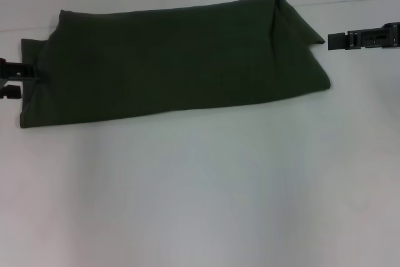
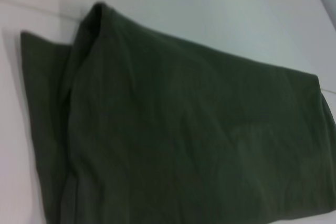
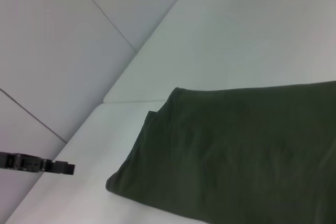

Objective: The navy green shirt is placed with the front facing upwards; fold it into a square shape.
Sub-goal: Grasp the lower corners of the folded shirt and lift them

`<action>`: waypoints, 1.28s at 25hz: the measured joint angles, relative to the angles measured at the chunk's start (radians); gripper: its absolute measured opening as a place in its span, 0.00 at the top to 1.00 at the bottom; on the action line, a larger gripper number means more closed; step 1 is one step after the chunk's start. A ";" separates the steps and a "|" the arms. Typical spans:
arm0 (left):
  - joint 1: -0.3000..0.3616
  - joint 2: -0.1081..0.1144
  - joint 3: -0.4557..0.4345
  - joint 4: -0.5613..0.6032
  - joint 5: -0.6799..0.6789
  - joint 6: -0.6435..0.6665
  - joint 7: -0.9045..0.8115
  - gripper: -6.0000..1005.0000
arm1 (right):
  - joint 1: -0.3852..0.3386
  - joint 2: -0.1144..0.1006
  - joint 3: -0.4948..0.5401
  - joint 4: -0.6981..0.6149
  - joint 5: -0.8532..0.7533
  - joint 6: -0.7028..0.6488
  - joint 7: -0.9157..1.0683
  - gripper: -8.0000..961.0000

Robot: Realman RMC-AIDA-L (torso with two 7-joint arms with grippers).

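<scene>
Now: folded olive-green shirt (image 1: 175, 60) lengthwise on white table (image 1: 200, 192); left gripper (image 1: 25, 74) at nine o'clock, right gripper (image 1: 331, 40) at three — both empty, left one open, whether the right is open impossible to tell.

Plain dark olive-green shirt (image 1: 175, 60)

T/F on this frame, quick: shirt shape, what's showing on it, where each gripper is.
1. The shirt is folded into a long band lying across the table. True.
2. Chest lettering shows on top. False: only plain green cloth is visible in all three views.
3. The left gripper is at the shirt's left end. True.
4. The right gripper rests on the middle of the shirt. False: it sits off the shirt's right end, beside the pointed corner, with table showing between them.
5. The shirt is already square. False: it is far wider than deep, so at least one more fold remains.
</scene>
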 joint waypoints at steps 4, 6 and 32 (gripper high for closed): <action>-0.034 0.024 -0.005 -0.085 0.027 -0.024 -0.022 0.18 | 0.002 -0.009 0.001 -0.003 -0.001 -0.016 0.019 0.03; -0.044 0.032 -0.009 -0.110 0.038 -0.041 -0.030 0.18 | 0.002 -0.015 0.004 -0.004 -0.002 -0.019 0.022 0.03; -0.043 0.017 0.040 -0.205 0.217 -0.320 -0.034 0.18 | -0.006 0.011 0.015 0.013 -0.003 -0.040 0.075 0.04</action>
